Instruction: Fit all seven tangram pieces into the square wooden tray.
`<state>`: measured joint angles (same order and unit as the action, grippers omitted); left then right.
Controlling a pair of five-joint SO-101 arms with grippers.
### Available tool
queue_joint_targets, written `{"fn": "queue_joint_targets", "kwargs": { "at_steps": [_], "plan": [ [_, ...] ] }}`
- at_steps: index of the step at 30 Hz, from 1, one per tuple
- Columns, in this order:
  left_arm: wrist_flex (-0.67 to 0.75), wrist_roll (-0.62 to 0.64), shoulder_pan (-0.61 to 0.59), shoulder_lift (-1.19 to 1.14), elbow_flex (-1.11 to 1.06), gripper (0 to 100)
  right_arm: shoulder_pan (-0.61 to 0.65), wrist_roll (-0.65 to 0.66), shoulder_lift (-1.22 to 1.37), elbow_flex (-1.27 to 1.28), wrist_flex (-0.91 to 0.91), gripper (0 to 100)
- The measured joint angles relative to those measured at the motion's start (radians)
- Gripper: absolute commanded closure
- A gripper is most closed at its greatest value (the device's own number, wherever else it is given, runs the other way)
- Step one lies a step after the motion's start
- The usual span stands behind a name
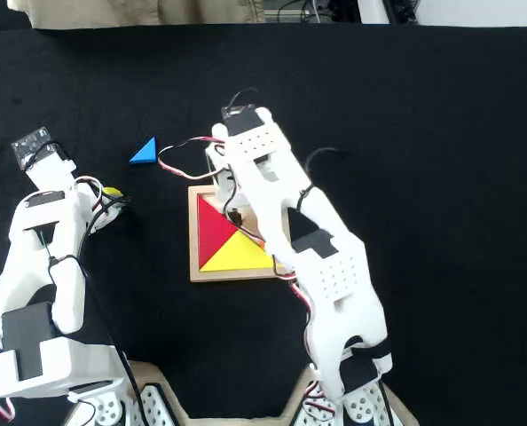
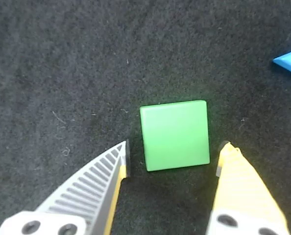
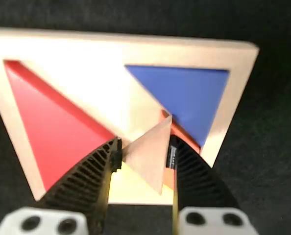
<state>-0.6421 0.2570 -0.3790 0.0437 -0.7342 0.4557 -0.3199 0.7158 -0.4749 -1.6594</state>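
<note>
Right wrist view: right pincer clamps pale triangle edge-up, apex toward tray

We take the high view from a fixed overhead camera facing down on the black table, arm bases nearest, whole workspace in shot. Left wrist view sits close above the table, looking past the left gripper onto the green square; the blue triangle at its edge also shows in the high view. Right wrist view hangs close over the tray, looking past the right gripper and its pinched pale triangle; tray and red triangle we share with the high view.
</note>
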Motion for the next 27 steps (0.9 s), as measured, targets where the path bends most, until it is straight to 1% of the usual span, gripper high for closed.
{"fn": "queue_joint_targets", "kwargs": {
  "at_steps": [7,12,21,23,27],
  "plan": [
    [0.000,0.000,0.000,0.000,0.000,70,0.021,0.003,0.000,-0.043,-0.028,87.3],
    [0.000,0.000,0.000,0.000,0.000,70,0.020,0.003,0.000,-0.044,-0.041,80.2],
    [0.000,0.000,0.000,0.000,0.000,70,0.020,0.005,0.000,-0.044,-0.054,80.2],
    [0.000,0.000,0.000,0.000,0.000,70,0.020,0.034,0.000,-0.044,-0.054,83.8],
    [0.000,0.000,0.000,0.000,0.000,70,0.018,0.157,-0.003,-0.138,-0.055,97.1]
  ]
}}
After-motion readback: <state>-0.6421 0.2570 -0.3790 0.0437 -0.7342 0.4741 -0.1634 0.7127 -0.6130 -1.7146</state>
